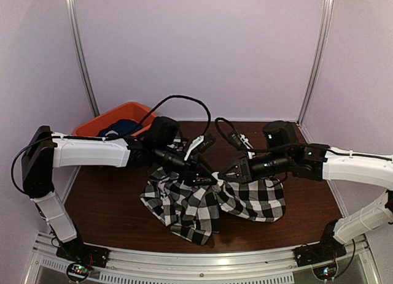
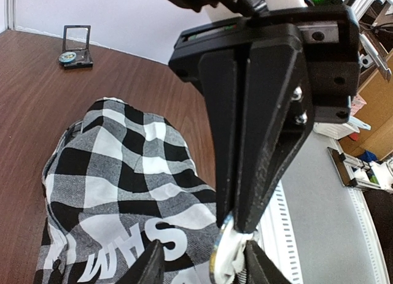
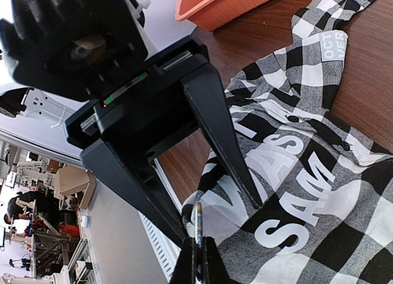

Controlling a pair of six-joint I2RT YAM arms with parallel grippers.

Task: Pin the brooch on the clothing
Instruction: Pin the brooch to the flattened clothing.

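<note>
Top view: smooth pale lilac walls (image 1: 202, 51) enclose a dark wood-grain tabletop (image 1: 104, 204). The rumpled checked shirt (image 1: 245, 201) lies beneath the left gripper (image 1: 207, 177).

Left wrist: its fingers stand apart, flanking a round silvery brooch (image 2: 222, 256).

Right wrist: the right gripper (image 3: 196, 250) pinches the brooch edge-on.

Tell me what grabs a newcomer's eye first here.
The black-and-white checked shirt lies crumpled mid-table, white lettering showing. Over it the right end effector is shut on a silver brooch, facing the open left end effector. An orange bin sits at the back left.
</note>
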